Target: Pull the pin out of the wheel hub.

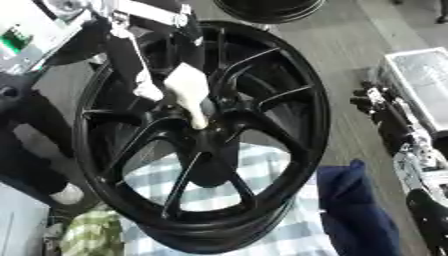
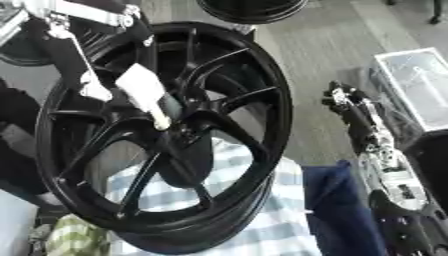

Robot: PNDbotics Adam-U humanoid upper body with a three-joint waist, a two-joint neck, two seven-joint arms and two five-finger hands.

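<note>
In the left eye view we see the black wheel hub [image 1: 206,135] filling the middle of the frame, tilted on edge, its spokes meeting at a centre just below mid-frame. Our left hand [image 1: 179,82] comes down from the upper left, and a pale, tapered piece under it, which we take to be the pin [image 1: 194,107], runs from the fingers [image 1: 149,92] down to the hub centre. Its long axis lies from upper left to lower right, the narrow tip at the centre and the broad end up at the hand. The fingers appear curled about that broad end, though where hand stops and pin begins is hard to tell. We judge the pull must go back along that axis, up and to the left. Our right hand [image 1: 372,100] shows at the right edge, well apart from the hub; its fingers are released. A checked cloth [image 1: 262,200] lies under the wheel at the lower frame, with a dark blue cloth [image 1: 354,210] to its right.

In the right eye view the same hub sits further left in the frame, and the pin's tip still meets the centre, so we judge it not yet out. The left hand is plainly the nearer one; the right hand stands at mid-right, beside a clear bin [image 2: 420,85] at the upper right.
</note>
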